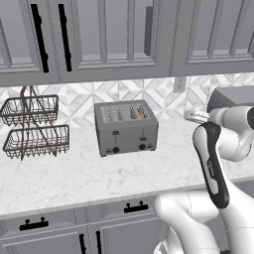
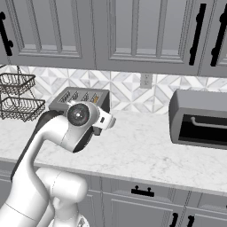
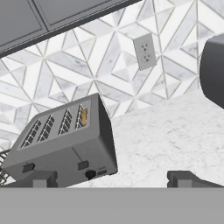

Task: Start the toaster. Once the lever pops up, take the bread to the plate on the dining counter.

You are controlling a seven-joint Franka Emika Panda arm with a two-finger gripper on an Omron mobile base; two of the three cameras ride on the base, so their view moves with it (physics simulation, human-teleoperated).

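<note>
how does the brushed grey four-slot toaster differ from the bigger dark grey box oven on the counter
The brushed grey four-slot toaster is smaller and lighter grey; the dark grey box oven is wider and darker. The toaster has slots on top, with levers and knobs on its front; the oven has a front door with a bar handle. Both sit on the marble counter against the tiled wall.

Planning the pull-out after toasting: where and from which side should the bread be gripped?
Probably the bread's top edge, from straight above. It stands on edge in the rightmost slot of the toaster, only its golden-orange top showing; the slot walls hide its faces, so the end effector's fingers would pinch across its thin top.
</note>
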